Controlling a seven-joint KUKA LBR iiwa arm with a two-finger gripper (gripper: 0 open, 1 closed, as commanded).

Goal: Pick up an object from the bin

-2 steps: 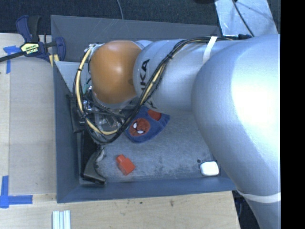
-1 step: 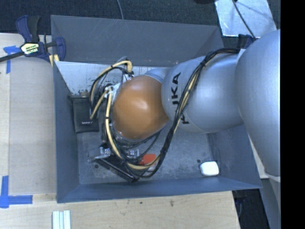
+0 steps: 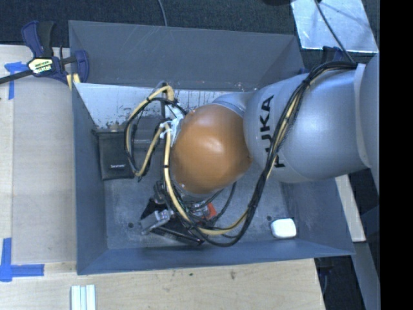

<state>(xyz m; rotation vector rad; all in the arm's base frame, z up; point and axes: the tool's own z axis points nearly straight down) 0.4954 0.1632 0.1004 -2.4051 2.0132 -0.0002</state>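
Observation:
My gripper (image 3: 162,219) hangs below the arm's wrist, low over the bin floor near the front wall, left of the middle. Whatever lies directly beneath it is dark and I cannot make it out. A black flat box (image 3: 115,155) lies against the left wall, up and to the left of the gripper and apart from it. A small white rounded block (image 3: 283,228) rests in the front right corner, well away to the gripper's right.
The arm enters from the right, and its orange cover and looping cables hide the middle of the bin. The front wall stands close in front of the gripper. Bare floor shows between the gripper and the white block.

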